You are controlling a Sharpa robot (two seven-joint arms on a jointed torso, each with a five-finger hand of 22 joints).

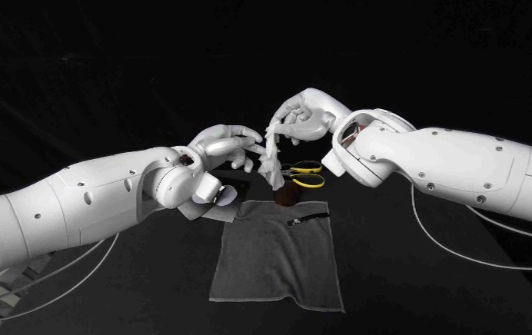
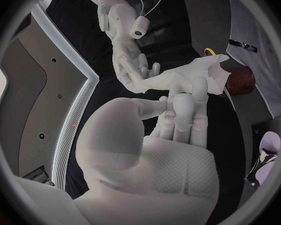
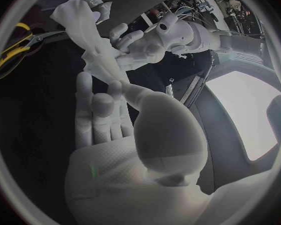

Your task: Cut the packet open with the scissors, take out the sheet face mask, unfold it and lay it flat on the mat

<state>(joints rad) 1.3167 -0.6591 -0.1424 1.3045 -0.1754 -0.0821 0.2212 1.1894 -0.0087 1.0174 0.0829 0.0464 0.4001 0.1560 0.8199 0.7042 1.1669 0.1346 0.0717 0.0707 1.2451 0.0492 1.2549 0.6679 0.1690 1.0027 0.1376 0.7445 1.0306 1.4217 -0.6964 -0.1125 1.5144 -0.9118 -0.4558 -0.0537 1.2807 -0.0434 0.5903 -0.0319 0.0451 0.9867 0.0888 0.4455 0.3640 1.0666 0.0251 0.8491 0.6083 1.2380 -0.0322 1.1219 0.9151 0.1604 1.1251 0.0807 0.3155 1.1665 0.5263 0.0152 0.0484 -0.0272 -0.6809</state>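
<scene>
1. Head view: my right hand (image 1: 297, 116) pinches the top of the mask (image 1: 273, 150), and my left hand (image 1: 230, 147) is open beside it lower down. The mask hangs in the air between them, above the far end of the mat (image 1: 277, 266) and near the scissors (image 1: 308, 175). It is white and bunched into a narrow, creased strip, not spread at all. I judge the step in hand to be the unfolding.

2. Left wrist view: my left hand (image 2: 159, 135) reaches its fingertips (image 2: 197, 87) up under the crumpled mask (image 2: 190, 75), with my right hand (image 2: 131, 60) gripping the opposite end. The sheet looks thin, damp and clingy, with layers stuck together. To do this well I should keep each hold on a single layer near an edge. Then I should draw the hands apart slowly, so the folds peel open rather than tear.

3. Right wrist view: my right hand (image 3: 122, 140) has the narrow tail of the mask (image 3: 81, 25) between thumb and fingers. My left hand (image 3: 140, 47) is opening and only touches the lower part of it. The free upper part flares out wide and rumpled. Before lowering, I should bring the mask over the middle of the mat, holding it taut but not stretched.
</scene>
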